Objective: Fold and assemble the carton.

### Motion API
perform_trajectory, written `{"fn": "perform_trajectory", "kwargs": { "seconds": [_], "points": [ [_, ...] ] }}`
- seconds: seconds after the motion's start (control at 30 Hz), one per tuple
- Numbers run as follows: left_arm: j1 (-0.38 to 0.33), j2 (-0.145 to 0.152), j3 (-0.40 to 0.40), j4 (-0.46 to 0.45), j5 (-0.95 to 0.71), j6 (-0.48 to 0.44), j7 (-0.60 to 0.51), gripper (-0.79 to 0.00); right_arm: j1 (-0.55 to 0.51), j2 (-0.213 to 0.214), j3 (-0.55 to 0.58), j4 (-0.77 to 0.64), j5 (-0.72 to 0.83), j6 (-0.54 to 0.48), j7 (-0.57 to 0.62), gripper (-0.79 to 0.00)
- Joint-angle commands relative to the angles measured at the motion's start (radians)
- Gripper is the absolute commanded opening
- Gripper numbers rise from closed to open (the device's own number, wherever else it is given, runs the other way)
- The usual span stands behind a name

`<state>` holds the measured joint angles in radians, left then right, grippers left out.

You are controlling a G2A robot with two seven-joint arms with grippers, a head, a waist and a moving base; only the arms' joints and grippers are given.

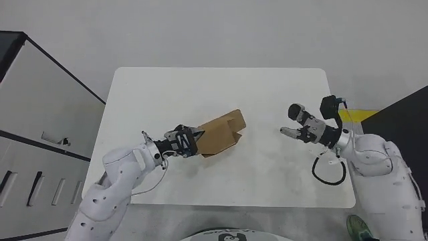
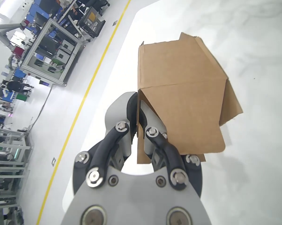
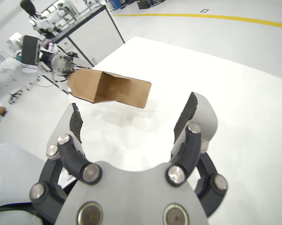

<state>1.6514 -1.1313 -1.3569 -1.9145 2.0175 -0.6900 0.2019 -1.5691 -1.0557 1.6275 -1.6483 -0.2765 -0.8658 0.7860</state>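
We see the carton (image 1: 224, 132) near the middle of the white tabletop (image 1: 267, 87), a brown cardboard sleeve opened into a box shape, lying slantwise to the tabletop's edges. The left gripper (image 1: 194, 140) holds it at the end nearer the left edge. In the left wrist view the left gripper (image 2: 138, 115) is closed narrowly on a thin wall of the carton (image 2: 178, 90), one pad on each face of the board. From the right wrist view the carton (image 3: 108, 90) shows its open mouth and a loose flap, and it casts a shadow on the surface below, so it appears lifted rather than resting flat. The right gripper (image 1: 289, 122) sits well apart from the carton, towards the right edge, with its fingers spread wide and nothing between them. Its own view shows the right gripper (image 3: 133, 115) facing the open end.
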Motion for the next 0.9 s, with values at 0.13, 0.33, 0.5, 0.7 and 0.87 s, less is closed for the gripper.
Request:
{"fn": "perform_trajectory", "kwargs": {
  "seconds": [0.13,0.33,0.5,0.7,0.87],
  "points": [
    [-0.010,0.001,0.006,-0.005,-0.035,-0.018,-0.033,-0.785,0.062,0.020,-0.058,0.049,0.318,0.118,0.286,0.000],
    [-0.007,0.001,0.011,0.001,-0.045,-0.020,-0.036,-0.785,0.054,0.019,-0.075,0.044,0.341,0.128,0.291,0.000],
    [-0.022,0.003,0.033,0.006,-0.095,-0.082,-0.058,-0.785,0.097,0.026,-0.165,0.058,0.553,0.249,0.417,0.000],
    [-0.035,0.006,0.048,0.000,-0.166,-0.133,-0.074,-0.785,0.171,0.033,-0.239,0.142,0.739,0.378,0.546,0.000],
    [-0.042,0.007,0.049,-0.004,-0.193,-0.132,-0.080,-0.785,0.195,0.032,-0.266,0.183,0.802,0.433,0.601,0.000]
  ]
}}
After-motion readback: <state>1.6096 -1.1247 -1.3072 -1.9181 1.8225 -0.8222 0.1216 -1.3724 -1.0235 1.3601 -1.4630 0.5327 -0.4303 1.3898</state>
